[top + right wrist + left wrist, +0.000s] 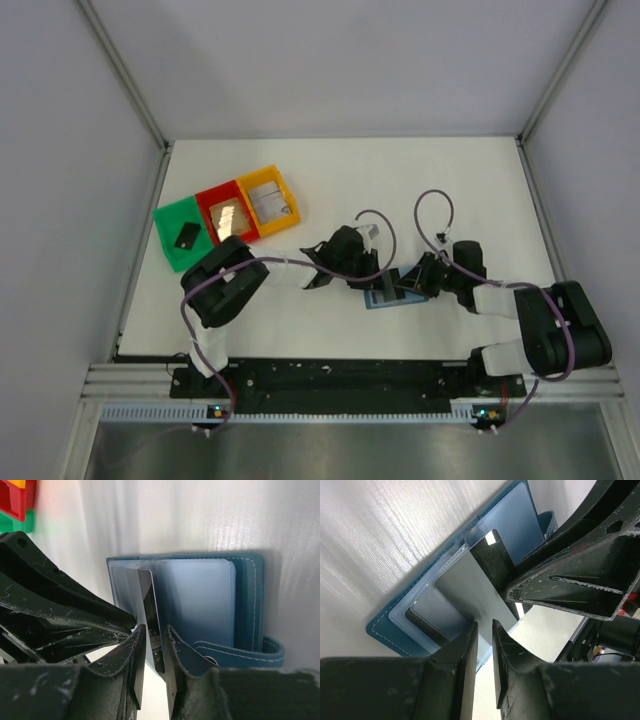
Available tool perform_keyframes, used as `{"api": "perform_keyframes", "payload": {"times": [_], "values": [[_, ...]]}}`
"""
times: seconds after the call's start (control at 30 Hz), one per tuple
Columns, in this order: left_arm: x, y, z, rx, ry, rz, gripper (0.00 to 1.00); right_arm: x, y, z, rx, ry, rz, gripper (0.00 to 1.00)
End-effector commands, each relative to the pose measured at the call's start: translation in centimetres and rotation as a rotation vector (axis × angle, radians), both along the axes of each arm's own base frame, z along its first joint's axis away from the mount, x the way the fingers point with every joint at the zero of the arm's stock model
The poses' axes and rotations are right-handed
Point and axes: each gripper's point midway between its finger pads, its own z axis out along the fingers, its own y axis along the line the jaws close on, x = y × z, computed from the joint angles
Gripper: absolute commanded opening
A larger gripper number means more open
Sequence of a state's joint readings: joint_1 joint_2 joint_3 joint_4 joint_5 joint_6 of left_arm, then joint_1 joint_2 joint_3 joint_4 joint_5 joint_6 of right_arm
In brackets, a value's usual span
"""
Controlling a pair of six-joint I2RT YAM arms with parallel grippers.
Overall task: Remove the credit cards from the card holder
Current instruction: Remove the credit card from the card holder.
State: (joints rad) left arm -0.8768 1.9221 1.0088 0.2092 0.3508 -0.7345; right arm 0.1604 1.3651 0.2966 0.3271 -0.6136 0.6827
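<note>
At mid-table the holder [385, 297] is lying open, the right gripper [152, 630] is part open around a half-drawn card [145, 595], the left gripper [484, 627] is sitting near-closed, grip unclear, and the pull-out is likely needing the holder pinned.

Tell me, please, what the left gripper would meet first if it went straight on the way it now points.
Most likely the grey card that sticks out of the card holder: it lies directly ahead of the left gripper. Depth is unclear, so they may already touch.
</note>
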Motion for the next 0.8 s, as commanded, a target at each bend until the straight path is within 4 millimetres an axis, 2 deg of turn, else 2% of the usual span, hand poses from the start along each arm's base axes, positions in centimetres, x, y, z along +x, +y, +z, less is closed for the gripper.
{"api": "perform_keyframes", "payload": {"times": [0.0, 0.1, 0.23, 0.4, 0.5, 0.63, 0.67, 0.77], "values": [[-1.8, 2.2, -4.0, 0.11, 0.071, 0.001, 0.23, 1.0, 0.8, 1.0, 0.056, -0.05, 0.034, 0.21], [-1.8, 2.4, -4.1, 0.115, 0.074, 0.007, 0.23, 1.2, 0.9, 1.3, 0.059, -0.061, 0.031, 0.0], [-1.6, 3.8, -4.8, 0.136, 0.091, 0.039, 0.23, 1.6, 0.0, 2.1, 0.014, -0.085, 0.009, 0.0], [-1.6, 5.8, -5.7, 0.15, 0.116, 0.078, 0.23, 2.0, -2.8, 3.0, -0.064, -0.09, -0.079, 0.0], [-1.5, 6.1, -5.0, 0.126, 0.116, 0.085, 0.24, 1.9, -3.3, 4.4, -0.105, -0.134, -0.061, 0.0], [-0.2, 5.4, -1.1, 0.044, 0.072, 0.096, 0.29, 1.8, -3.1, 6.8, -0.153, -0.213, -0.015, 0.0], [0.2, 5.3, 0.3, 0.016, 0.056, 0.101, 0.31, 1.7, -2.9, 7.5, -0.181, -0.238, 0.005, 0.0], [2.0, 6.0, 5.4, -0.063, -0.007, 0.138, 0.45, 1.8, -2.3, 10.3, -0.285, -0.362, 0.063, 0.0]]}}
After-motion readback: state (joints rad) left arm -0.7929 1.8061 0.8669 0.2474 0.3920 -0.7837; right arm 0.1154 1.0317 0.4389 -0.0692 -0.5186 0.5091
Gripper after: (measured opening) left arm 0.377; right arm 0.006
